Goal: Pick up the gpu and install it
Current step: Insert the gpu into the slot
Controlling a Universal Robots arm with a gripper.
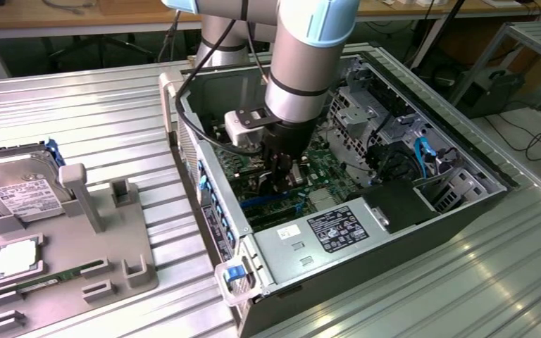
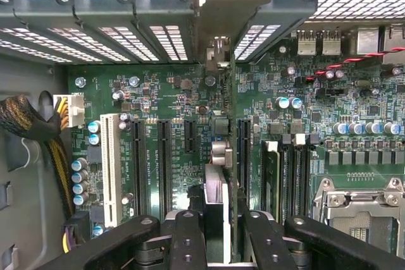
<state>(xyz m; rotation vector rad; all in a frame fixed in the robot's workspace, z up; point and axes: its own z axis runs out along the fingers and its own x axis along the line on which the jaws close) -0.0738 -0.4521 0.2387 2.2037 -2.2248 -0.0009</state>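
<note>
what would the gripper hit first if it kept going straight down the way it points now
Most likely the motherboard slots inside the open computer case. The gripper points down into it, shut on the gpu, whose lower edge would probably meet a slot first; depth is unclear.

The gpu (image 2: 223, 156) — thin dark card, edge-on — stands upright over the motherboard's slots.
</note>
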